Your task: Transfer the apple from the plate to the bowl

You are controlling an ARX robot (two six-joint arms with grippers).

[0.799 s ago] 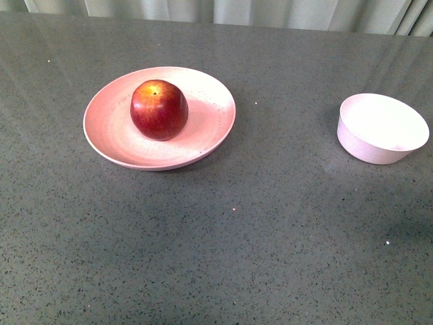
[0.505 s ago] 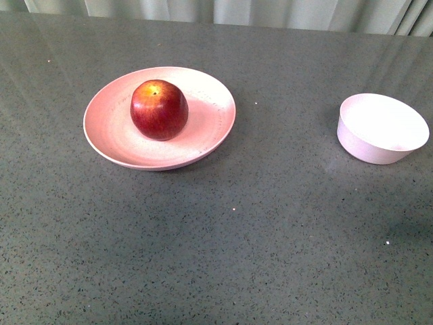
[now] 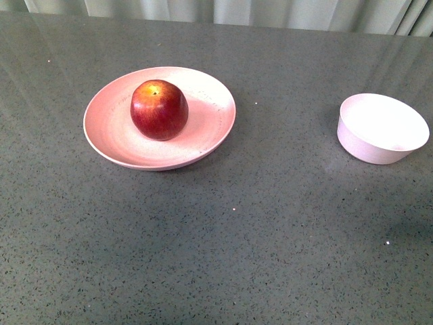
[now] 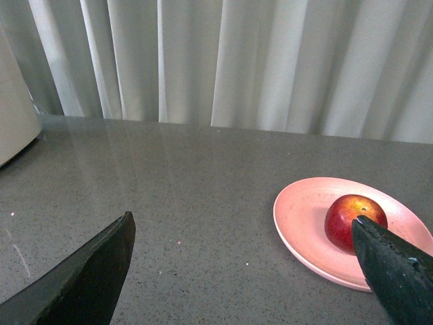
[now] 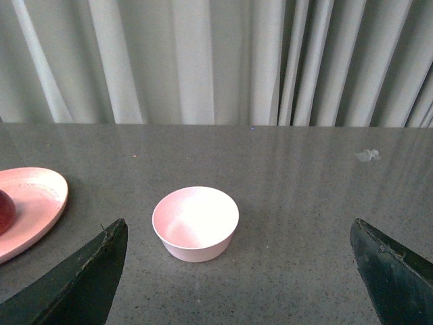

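On the left half of the table [image 3: 223, 230], as seen from the front, the apple [image 3: 159, 109] is found sitting on the plate [image 3: 111, 142], a little off the plate's middle, with its stem dimple turned upward. The bowl [image 3: 382, 128] is set well apart from it on the right half and is seen to hold nothing. Neither arm is caught in the front view.

The left gripper [image 4: 243, 218] is shown with its jaws spread wide and nothing held between them. From its wrist camera the apple is seen ahead of the gripper, not centred in the gap but lined up just behind the tip of one jaw, with the plate under it. The left arm is therefore judged the nearer one for the pick. A sideways shift toward that jaw's side is judged necessary before the approach, so that the apple is brought between the jaws. Since the apple is round, no long axis has to be matched.

The right gripper [image 5: 238, 223] is likewise shown spread wide and empty, with the bowl ahead of it and roughly framed by its jaws; only part of the plate, with part of the apple on it, is caught to one side.
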